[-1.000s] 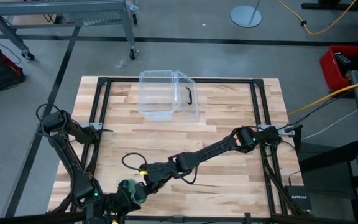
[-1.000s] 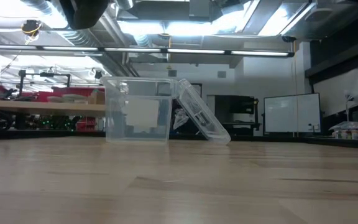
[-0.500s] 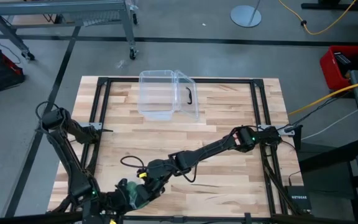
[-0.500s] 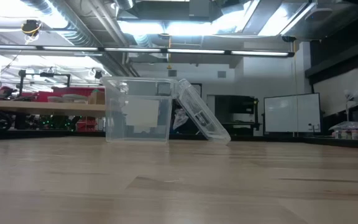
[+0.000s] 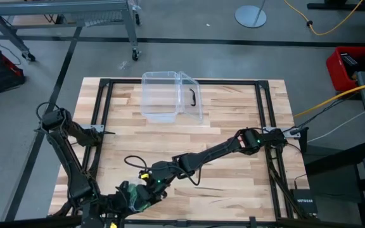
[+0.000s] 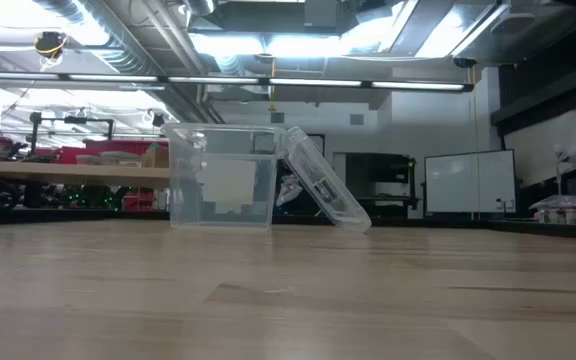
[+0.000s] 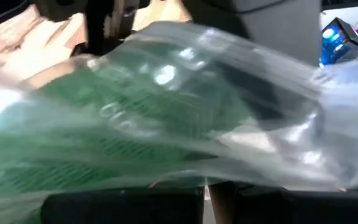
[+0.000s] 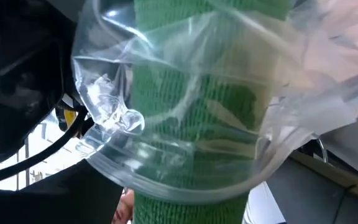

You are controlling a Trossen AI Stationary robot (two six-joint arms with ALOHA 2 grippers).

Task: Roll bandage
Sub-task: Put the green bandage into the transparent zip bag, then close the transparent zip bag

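Observation:
The green bandage (image 5: 134,192) is a stubby roll inside a crinkly clear plastic wrapper (image 7: 260,93), near the table's front edge at the left. It fills the left wrist view as the bandage (image 7: 104,124) and runs through the right wrist view as the bandage (image 8: 197,93) in its wrapper (image 8: 110,112). My left gripper (image 5: 127,199) is shut at the package's near side. My right gripper (image 5: 149,187) reaches in from the right and stands right at the package's far right side. Neither gripper shows in the low view. My left gripper (image 7: 205,193) is shut on the clear wrapper's edge (image 7: 204,177), pinched between its two fingers, with the bandage beyond them inside the plastic. One layer or several, I cannot tell.
A clear plastic box (image 5: 160,95) stands at the table's far middle, its lid (image 5: 193,98) with a black handle leaning against its right side; the low view shows the box (image 6: 223,180) too. Bare wood lies between the box and the grippers. A black frame (image 5: 100,126) runs round the table top.
My right gripper's wrist has turned beside the package, staying at about the same place. A dark part of an arm that showed at the top left of the low view has gone up out of it. The package stays at the front left.

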